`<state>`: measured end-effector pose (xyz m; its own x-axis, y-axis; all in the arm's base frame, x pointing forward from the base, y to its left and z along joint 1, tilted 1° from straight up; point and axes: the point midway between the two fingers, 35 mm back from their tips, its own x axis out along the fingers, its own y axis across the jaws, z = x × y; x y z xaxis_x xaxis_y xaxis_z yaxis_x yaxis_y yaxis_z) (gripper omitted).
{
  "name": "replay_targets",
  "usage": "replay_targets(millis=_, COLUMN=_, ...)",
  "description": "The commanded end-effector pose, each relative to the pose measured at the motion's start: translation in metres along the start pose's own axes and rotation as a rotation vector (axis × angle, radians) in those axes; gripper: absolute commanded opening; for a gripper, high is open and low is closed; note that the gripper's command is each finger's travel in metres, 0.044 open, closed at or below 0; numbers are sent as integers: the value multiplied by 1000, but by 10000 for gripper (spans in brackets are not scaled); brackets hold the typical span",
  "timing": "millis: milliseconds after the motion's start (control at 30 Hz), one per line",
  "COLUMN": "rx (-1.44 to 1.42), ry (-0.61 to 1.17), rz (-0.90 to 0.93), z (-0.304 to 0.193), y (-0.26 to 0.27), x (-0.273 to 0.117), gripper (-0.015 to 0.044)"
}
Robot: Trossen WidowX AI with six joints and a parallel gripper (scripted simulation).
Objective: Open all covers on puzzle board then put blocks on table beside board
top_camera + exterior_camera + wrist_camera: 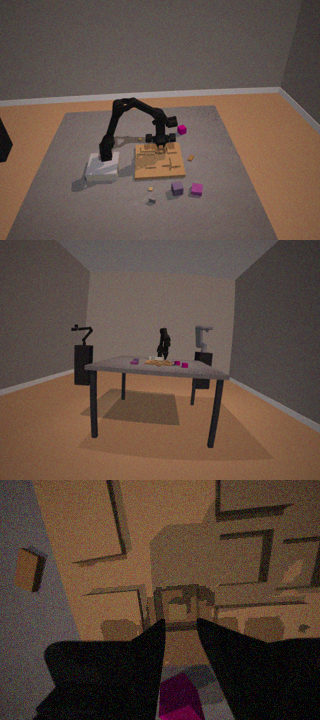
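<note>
The tan puzzle board (155, 174) (165, 505) lies under the arm, with raised wooden panels and dark-edged slots. My gripper (160, 147) (180, 623) is partly open and empty, pointing down over the board's back part. Just beyond its tips in the wrist view is a small dark-rimmed well with a paler piece inside. Which covers are open is too dim to tell. Off the board, a purple block (177, 188) and a pink block (196, 189) rest in front. A magenta block (181, 129) (184, 365) is behind, and another magenta block (177, 363) (179, 692) lies beyond the board's back edge.
A small brown piece (191, 158) (26, 570) lies right of the board. A small tan piece (150, 189) and a grey block (152, 199) lie in front; another tan piece (139, 139) lies behind. The white base box (102, 177) stands left.
</note>
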<state>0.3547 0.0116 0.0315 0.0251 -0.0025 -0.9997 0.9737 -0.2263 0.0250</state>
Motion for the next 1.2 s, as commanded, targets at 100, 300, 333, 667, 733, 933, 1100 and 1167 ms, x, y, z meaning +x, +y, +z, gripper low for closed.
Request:
replay_targets(millis=100, rx=4, ry=-3, rz=-3, z=1, y=-1, x=2, gripper=144)
replay_targets(millis=300, rx=4, ry=-3, rz=-3, z=1, y=-1, x=2, gripper=144)
replay_targets(millis=333, rx=4, ry=-3, rz=-3, z=1, y=-1, x=2, gripper=144)
replay_targets(millis=667, rx=4, ry=-3, rz=-3, z=1, y=-1, x=10, gripper=144)
replay_targets(millis=733, rx=4, ry=-3, rz=-3, z=1, y=-1, x=12, gripper=144)
replay_targets(millis=933, rx=4, ry=-3, rz=-3, z=1, y=-1, x=17, gripper=144)
replay_targets(millis=1100, rx=4, ry=-3, rz=-3, z=1, y=-1, x=22, gripper=144)
replay_targets(millis=1167, rx=4, ry=-3, rz=-3, z=1, y=-1, x=23, gripper=144)
